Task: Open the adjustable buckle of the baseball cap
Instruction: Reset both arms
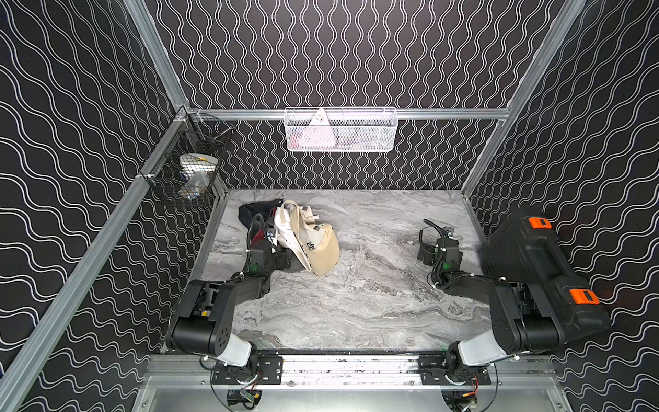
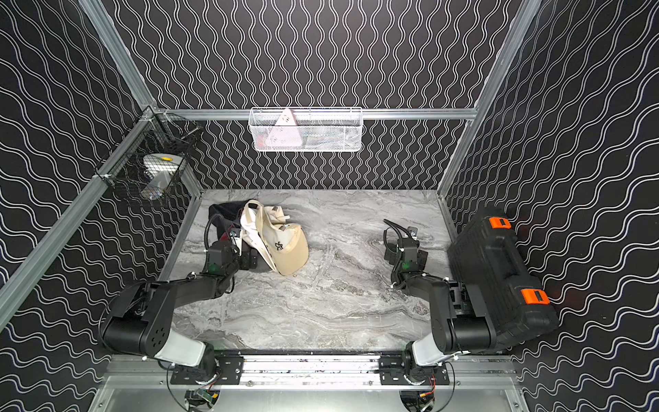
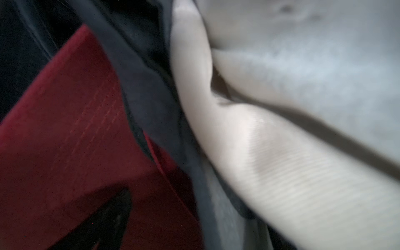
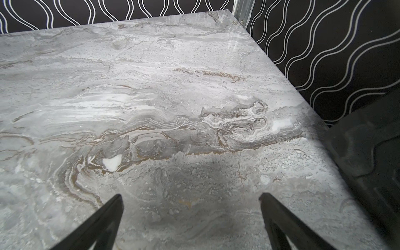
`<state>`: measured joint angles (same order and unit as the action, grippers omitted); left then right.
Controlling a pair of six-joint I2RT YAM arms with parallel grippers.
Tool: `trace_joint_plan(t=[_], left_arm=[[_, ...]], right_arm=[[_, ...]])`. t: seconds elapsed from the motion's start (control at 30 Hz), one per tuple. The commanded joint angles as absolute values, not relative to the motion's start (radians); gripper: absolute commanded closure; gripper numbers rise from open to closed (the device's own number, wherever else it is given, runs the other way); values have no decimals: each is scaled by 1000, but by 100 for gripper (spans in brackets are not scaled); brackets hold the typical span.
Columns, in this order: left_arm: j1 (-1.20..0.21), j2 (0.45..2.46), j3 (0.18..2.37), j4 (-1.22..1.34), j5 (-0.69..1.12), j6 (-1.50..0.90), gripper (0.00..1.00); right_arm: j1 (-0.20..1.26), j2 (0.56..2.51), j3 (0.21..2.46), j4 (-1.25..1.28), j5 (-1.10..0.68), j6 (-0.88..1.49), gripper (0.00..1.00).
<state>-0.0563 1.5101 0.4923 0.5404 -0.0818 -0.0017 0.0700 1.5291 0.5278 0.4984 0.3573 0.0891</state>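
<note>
Beige twill cap [image 1: 322, 249] — marble table [image 1: 356, 303]

Beige cap [image 1: 321, 246] ribbed matt cloth; table [image 1: 374, 303] glossy marble-look; case [image 1: 535, 264] matt black plastic.

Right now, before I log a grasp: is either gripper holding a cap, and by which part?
Nothing is held. The right gripper stands open over the grey marble table; the left gripper, open, rests against the cloth beside the cream fabric baseball cap.
</note>
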Motion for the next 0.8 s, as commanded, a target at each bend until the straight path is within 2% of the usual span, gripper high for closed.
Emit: trace_joint_plan(t=[0.0,0.23,0.3,0.37,0.4,0.43,0.53,0.77], left_arm=[[-54,1523,506,592,-78,6,1],[-54,1549,509,651,-69,11,1],[-54,1559,479,745,-49,27,1],[-54,1621,383,983,-39,41,1],[-54,1655,353,1073,-35,43,1],[-54,1643,355,1031,-44,40,1],[-54,1649,357,1042,-59,35,1],[-55,1647,340,1070,-56,33,1]], right_arm=[[68,1540,535,547,350,86,0],[68,1558,529,612,347,70,0],[67,1571,521,663,349,67,0],[33,1656,408,1019,268,70,0],[21,1679,344,1132,304,94,0],[23,1674,316,1168,306,85,0],[26,1660,355,1052,295,87,0],[26,1670,360,1070,297,80,0]])
